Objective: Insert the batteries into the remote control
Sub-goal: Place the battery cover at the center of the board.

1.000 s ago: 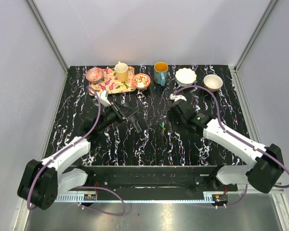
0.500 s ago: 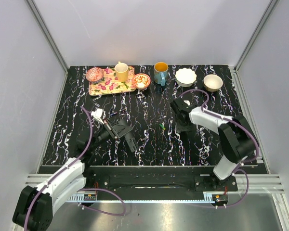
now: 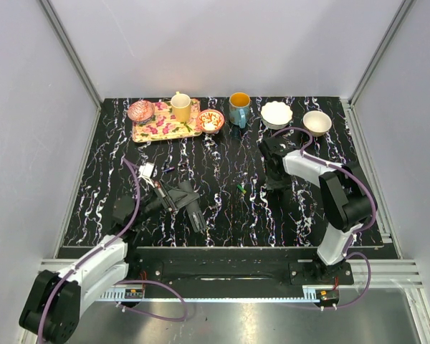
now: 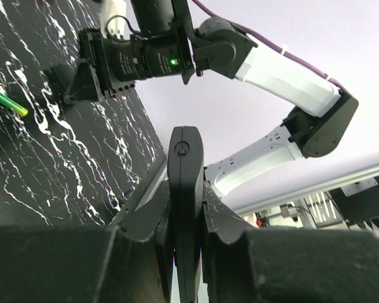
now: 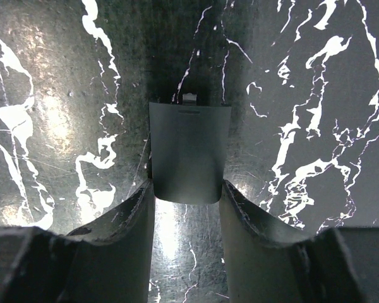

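Left arm's fingers (image 4: 142, 218) pressed tight on the remote control (image 4: 185, 158), a slim black bar held edge-on and lifted clear of the black marbled surface (image 3: 229, 154) at front left; left gripper (image 4: 185, 208) angled toward the opposite arm. One green battery (image 3: 240, 188) lies loose on the surface between the two arms, apart from the remote and touched by neither gripper. Right gripper (image 5: 188, 189) points down at the surface right of centre, its fingers (image 5: 129, 221) partly spread and pinching the near end of a dark grey battery cover (image 5: 188, 148), latch tab at its far end. Along the back edge: a floral tray (image 3: 161, 127) carrying a yellow cup (image 3: 180, 106); a teal mug (image 3: 238, 107); two white bowls (image 3: 276, 113).
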Controlling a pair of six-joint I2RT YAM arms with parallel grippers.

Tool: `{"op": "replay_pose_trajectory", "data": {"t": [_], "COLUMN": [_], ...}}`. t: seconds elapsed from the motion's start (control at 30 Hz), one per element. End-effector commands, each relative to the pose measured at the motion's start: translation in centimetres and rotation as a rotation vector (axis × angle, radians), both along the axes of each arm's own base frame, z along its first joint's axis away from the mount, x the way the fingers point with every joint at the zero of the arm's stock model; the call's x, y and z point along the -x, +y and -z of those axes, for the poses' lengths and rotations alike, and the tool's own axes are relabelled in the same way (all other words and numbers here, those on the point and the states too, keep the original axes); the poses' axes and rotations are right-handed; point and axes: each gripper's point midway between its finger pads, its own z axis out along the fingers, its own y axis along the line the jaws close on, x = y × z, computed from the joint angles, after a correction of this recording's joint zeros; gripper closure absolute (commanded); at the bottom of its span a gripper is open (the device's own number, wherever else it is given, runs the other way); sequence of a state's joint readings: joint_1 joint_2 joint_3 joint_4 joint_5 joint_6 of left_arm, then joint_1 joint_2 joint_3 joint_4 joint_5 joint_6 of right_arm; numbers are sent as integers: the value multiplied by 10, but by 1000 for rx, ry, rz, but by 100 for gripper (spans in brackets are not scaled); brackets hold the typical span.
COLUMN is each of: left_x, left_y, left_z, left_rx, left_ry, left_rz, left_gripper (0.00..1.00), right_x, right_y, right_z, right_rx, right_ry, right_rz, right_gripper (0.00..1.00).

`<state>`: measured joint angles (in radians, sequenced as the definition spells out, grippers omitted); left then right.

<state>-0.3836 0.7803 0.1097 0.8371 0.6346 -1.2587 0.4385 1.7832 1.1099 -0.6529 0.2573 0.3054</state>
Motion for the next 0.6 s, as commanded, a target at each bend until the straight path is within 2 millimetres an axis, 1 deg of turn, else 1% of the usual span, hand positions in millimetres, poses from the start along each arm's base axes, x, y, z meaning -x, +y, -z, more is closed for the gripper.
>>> {"op": "replay_pose_trajectory", "data": {"t": [0.0, 0.07, 0.1, 0.13, 0.2, 0.23, 0.3, 0.4, 0.5, 0.57], "left_x": [14, 16, 16, 16, 17, 16, 16, 15, 15, 16], "left_y": [-4, -6, -6, -7, -7, -7, -8, -7, -7, -8], "left_z": [-38, -40, -42, -42, -43, -43, -42, -40, -42, -42], "left_rx": [64, 70, 76, 78, 82, 82, 81, 71, 70, 67], "left_ry": [-148, -156, -160, -159, -159, -158, -157, -157, -162, -165], "left_rz": [91, 112, 119, 124, 132, 130, 130, 122, 125, 128], "left_gripper": [100, 100, 100, 100, 100, 100, 100, 100, 100, 100], "right_x": [10, 11, 11, 12, 12, 12, 12, 10, 9, 7], "right_y": [4, 3, 3, 3, 3, 3, 3, 4, 8, 10], "right_z": [12, 12, 12, 12, 13, 12, 11, 6, -6, -18], "right_rx": [-15, -13, -13, -13, -15, -17, -16, -27, -57, -76], "right_ry": [69, 69, 70, 71, 71, 70, 66, 48, 24, -4], "right_rz": [-24, -20, -17, -16, -13, -10, -4, 6, 14, 14], "right_gripper": [95, 88, 83, 74, 64, 56, 50, 44, 41, 39]}}
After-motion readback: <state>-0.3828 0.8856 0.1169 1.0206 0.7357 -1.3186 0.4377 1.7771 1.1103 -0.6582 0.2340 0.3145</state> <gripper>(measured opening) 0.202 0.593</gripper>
